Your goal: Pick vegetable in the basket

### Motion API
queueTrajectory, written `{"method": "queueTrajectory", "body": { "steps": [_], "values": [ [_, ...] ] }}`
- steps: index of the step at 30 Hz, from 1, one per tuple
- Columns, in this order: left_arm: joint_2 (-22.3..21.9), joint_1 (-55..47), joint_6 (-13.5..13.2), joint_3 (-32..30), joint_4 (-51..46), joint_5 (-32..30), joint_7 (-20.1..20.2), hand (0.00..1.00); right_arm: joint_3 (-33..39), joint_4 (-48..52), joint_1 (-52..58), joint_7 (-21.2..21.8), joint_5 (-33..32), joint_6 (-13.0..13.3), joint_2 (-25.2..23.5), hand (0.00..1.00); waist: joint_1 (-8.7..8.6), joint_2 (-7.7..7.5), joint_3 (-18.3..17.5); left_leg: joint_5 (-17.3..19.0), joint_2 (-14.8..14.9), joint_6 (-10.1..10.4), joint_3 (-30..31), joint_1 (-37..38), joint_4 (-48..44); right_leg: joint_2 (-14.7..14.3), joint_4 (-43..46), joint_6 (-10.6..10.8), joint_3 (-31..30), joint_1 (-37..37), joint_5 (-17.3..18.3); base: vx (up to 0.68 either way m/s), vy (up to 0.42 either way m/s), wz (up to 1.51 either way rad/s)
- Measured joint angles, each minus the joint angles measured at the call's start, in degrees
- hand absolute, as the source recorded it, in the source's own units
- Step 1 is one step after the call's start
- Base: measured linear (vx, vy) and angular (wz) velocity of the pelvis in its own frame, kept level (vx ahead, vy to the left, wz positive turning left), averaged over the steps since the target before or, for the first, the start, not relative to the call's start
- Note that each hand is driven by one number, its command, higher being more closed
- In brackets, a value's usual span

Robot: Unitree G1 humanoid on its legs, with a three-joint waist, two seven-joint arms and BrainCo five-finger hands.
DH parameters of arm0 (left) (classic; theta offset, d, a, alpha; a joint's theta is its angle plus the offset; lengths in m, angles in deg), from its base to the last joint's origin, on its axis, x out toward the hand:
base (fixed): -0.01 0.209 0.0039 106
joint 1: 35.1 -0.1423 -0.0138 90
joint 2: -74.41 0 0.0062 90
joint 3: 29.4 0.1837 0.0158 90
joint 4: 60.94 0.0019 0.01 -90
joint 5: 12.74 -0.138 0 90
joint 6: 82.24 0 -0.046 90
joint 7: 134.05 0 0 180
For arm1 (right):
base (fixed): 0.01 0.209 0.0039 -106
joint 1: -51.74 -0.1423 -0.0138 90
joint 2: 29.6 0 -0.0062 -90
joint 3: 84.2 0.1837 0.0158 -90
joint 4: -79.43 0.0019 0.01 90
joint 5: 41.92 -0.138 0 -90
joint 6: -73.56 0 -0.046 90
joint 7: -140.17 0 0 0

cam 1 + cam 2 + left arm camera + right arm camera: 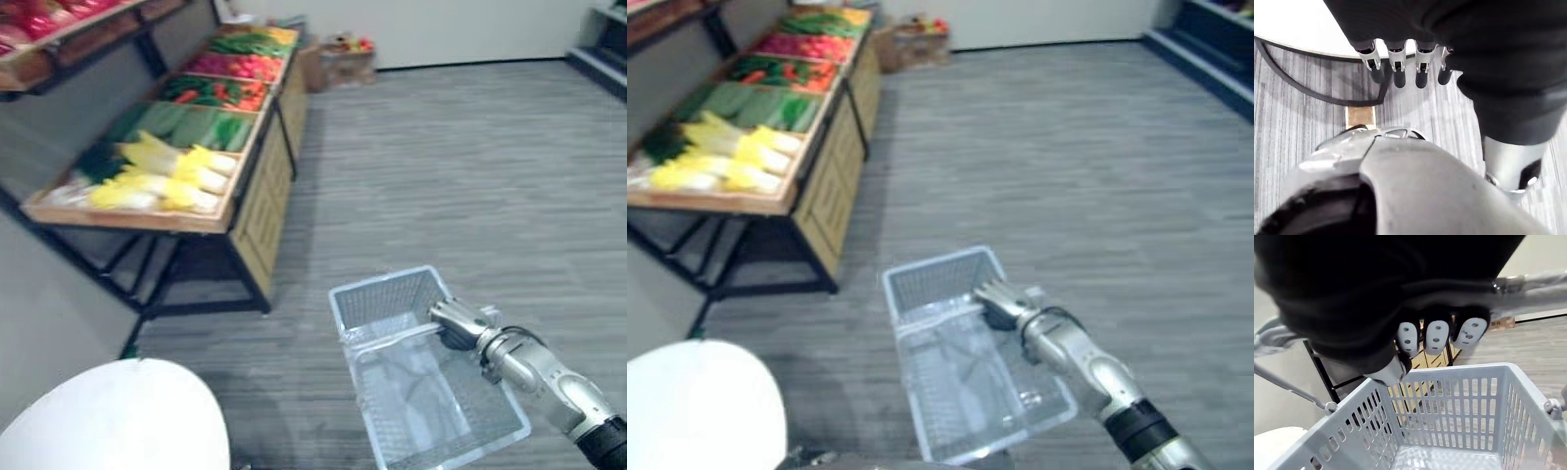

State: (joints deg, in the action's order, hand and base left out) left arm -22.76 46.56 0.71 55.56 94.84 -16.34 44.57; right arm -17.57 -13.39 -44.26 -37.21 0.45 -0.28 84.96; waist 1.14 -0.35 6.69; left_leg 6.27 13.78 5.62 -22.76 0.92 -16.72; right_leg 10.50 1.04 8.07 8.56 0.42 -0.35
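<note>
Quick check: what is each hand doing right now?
Left hand: open, fingers relaxed, holding nothing.
Right hand: shut on the basket handle.

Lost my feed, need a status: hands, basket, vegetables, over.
Right hand shut on basket handle; left hand open, holding nothing. No vegetable in basket yet. Vegetables lie on stand, ahead to the left.

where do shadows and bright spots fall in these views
Left eye view: dark shadow on the floor under the vegetable stand; the white round surface is brightest. Right wrist view: the right hand, fingers curled round the handle, shows dark against the pale basket. Left wrist view: the open left hand hangs over evenly lit floor.
</note>
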Motion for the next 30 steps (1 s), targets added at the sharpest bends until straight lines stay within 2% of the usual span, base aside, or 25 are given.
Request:
{"method": "queueTrajectory", "body": {
  "steps": [1,3,4,7,9,12,13,14,15,17,19,20,22,23,24,25,26,27,28,30],
  "values": [
    [0.2,0.7,0.1,-1.3,0.0,0.0,0.0,0.0,0.1,0.0,-0.1,0.0,-0.1,0.7,0.1,1.0,0.38,-0.41,1.1,0.1,-0.3,0.1,1.0,-0.4,0.0,-0.1,-1.8,0.4,-0.8,0.0,-2.1,0.0,0.032,-0.17],
    [0.2,1.2,0.1,-2.4,0.1,-0.1,0.0,0.0,0.0,0.0,-0.4,0.2,-0.5,1.6,0.1,1.0,0.94,-0.64,1.3,0.1,-1.1,0.1,5.1,-0.5,1.8,-0.5,-3.5,0.3,-1.5,0.5,-3.9,-0.01,0.029,-0.19],
    [-0.1,1.2,0.1,-2.4,0.2,-0.5,0.0,0.0,0.2,0.0,-0.5,0.3,-0.9,1.9,0.1,1.0,0.61,-0.44,1.5,0.2,-1.5,0.2,5.7,0.2,3.8,-0.7,-3.9,0.4,-1.5,0.6,-4.1,-0.01,0.024,-0.06],
    [-1.4,1.2,0.2,-2.1,0.3,-2.7,0.2,0.0,1.9,-0.3,1.5,0.4,-2.1,1.8,0.3,1.0,-0.7,2.44,1.8,0.5,-2.0,0.6,6.4,2.3,9.2,-1.0,-4.1,0.8,-0.8,0.6,-4.4,-0.02,0.026,0.09],
    [-2.0,1.2,0.2,-1.8,0.3,-4.1,0.4,0.0,3.0,-0.3,3.9,0.5,-2.4,1.5,0.3,1.0,-0.7,3.11,1.4,0.6,-2.6,0.8,6.6,3.3,11.5,-0.8,-4.5,1.3,-0.7,0.5,-4.7,-0.01,0.03,0.04],
    [-1.8,1.4,0.1,-0.9,0.2,-4.4,0.5,0.0,4.1,-0.3,6.2,0.5,-2.4,1.4,0.1,1.0,-0.62,2.54,1.2,1.9,-3.5,1.1,7.6,3.6,13.2,-0.4,-5.4,1.9,-1.3,1.0,-5.6,-0.03,0.058,-0.05],
    [-1.5,1.4,0.1,-0.9,0.2,-4.4,0.5,0.0,4.2,-0.3,6.5,0.5,-2.4,1.3,-0.2,1.0,-0.33,2.08,1.1,2.0,-3.9,1.1,7.5,3.6,13.4,-0.1,-5.3,2.0,-1.7,1.5,-5.6,-0.04,0.1,-0.24],
    [-0.8,1.4,0.1,-0.6,0.2,-4.4,0.5,0.0,4.7,-0.3,7.5,0.5,-2.4,1.0,-0.8,1.0,0.37,0.93,0.8,2.5,-5.0,0.9,7.1,3.3,13.5,1.0,-3.5,2.2,-2.8,3.2,-5.7,-0.03,0.089,-0.22],
    [-0.8,1.4,0.1,-0.3,0.2,-4.4,0.4,0.0,5.0,-0.3,7.6,0.6,-2.4,1.0,-1.0,1.0,0.39,0.81,0.8,2.7,-5.2,0.9,7.1,3.3,13.4,1.2,-2.8,2.3,-2.8,3.6,-5.5,-0.03,0.096,-0.15],
    [-0.1,1.5,0.1,0.7,0.2,-4.4,0.4,0.0,5.6,-0.3,8.2,0.5,-2.4,0.6,-1.7,1.0,0.24,0.01,1.0,4.2,-6.7,0.5,7.7,3.3,13.4,3.0,3.4,2.5,-3.3,6.0,-2.7,-0.03,0.095,0.0],
    [0.1,1.5,0.1,2.7,0.3,-4.4,0.0,0.0,6.4,-0.3,8.6,0.5,-2.3,0.4,-2.6,1.0,0.29,-0.05,1.3,5.3,-7.7,-0.7,8.6,4.6,13.5,4.3,17.5,1.9,-3.8,12.1,-2.3,-0.04,0.119,-0.05],
    [0.3,1.5,0.1,3.2,0.3,-4.4,-0.1,0.0,7.0,-0.2,8.6,0.5,-2.2,0.4,-3.2,1.0,0.08,-0.1,1.4,5.4,-7.9,-0.8,8.8,5.2,13.6,4.6,21.9,0.8,-4.3,14.0,-2.7,-0.01,0.122,0.05],
    [1.7,1.5,0.1,5.0,0.3,-4.3,-0.1,0.0,7.8,-0.1,8.6,0.4,-1.7,0.4,-4.6,1.0,-0.69,-1.36,2.5,5.7,-9.0,-2.0,9.7,8.7,14.6,6.5,35.4,-5.7,-4.7,18.8,-6.2,0.04,0.079,0.19],
    [2.0,1.4,0.1,5.2,0.3,-4.3,-0.1,0.0,7.9,-0.2,8.6,0.3,-1.7,0.4,-5.3,1.0,-0.82,-1.35,2.9,5.8,-9.0,-2.6,10.2,9.3,14.8,6.8,38.2,-5.7,-5.3,20.2,-6.8,0.08,0.02,0.25],
    [2.3,1.5,0.2,5.3,0.2,-4.3,-0.2,0.0,8.1,-0.2,8.6,0.1,-1.7,0.4,-6.9,1.0,-1.42,-2.14,2.9,6.5,-8.8,-3.1,11.0,10.2,14.5,6.4,40.6,-4.9,-5.6,21.1,-3.5,0.12,-0.024,0.24],
    [2.7,1.6,0.3,5.6,0.3,-4.3,-0.4,0.0,8.1,-0.2,8.6,0.1,-1.7,0.7,-7.6,1.0,-1.58,-2.29,3.0,7.0,-8.1,-3.2,11.5,10.4,14.4,4.7,39.2,-5.5,-4.5,21.6,0.7,0.19,-0.057,0.35],
    [2.6,1.9,0.3,5.7,0.3,-4.3,-0.4,0.0,8.4,-0.4,8.6,0.0,-1.8,0.9,-8.1,1.0,-2.32,-2.17,3.1,7.2,-7.5,-3.1,12.5,10.2,14.5,3.4,35.0,-5.6,-2.9,21.6,1.6,0.19,-0.07,0.33],
    [2.6,2.2,0.4,5.7,0.3,-4.3,-0.4,0.0,8.6,-0.4,8.5,-0.1,-1.8,1.0,-8.2,1.0,-2.54,-2.0,3.2,7.3,-7.1,-3.0,12.9,10.0,14.6,2.5,31.2,-5.5,-2.0,21.5,1.5,0.25,-0.121,0.39],
    [2.6,2.6,0.4,5.6,0.3,-4.4,-0.4,0.0,9.4,-0.4,8.4,-0.1,-1.8,1.4,-8.3,1.0,-2.6,-1.68,3.6,7.7,-6.7,-3.0,13.9,10.1,14.8,0.8,22.7,-4.8,-1.8,21.5,0.6,0.33,-0.172,0.39],
    [2.6,2.7,0.6,5.6,0.2,-4.5,-0.5,0.0,10.2,-0.9,8.5,-0.3,-1.8,1.5,-8.3,1.0,-2.73,-1.9,3.6,9.4,-6.7,-1.9,15.3,11.3,15.4,-0.7,6.4,-2.6,-4.6,20.9,-3.1,0.4,-0.219,0.48]
  ]
}}
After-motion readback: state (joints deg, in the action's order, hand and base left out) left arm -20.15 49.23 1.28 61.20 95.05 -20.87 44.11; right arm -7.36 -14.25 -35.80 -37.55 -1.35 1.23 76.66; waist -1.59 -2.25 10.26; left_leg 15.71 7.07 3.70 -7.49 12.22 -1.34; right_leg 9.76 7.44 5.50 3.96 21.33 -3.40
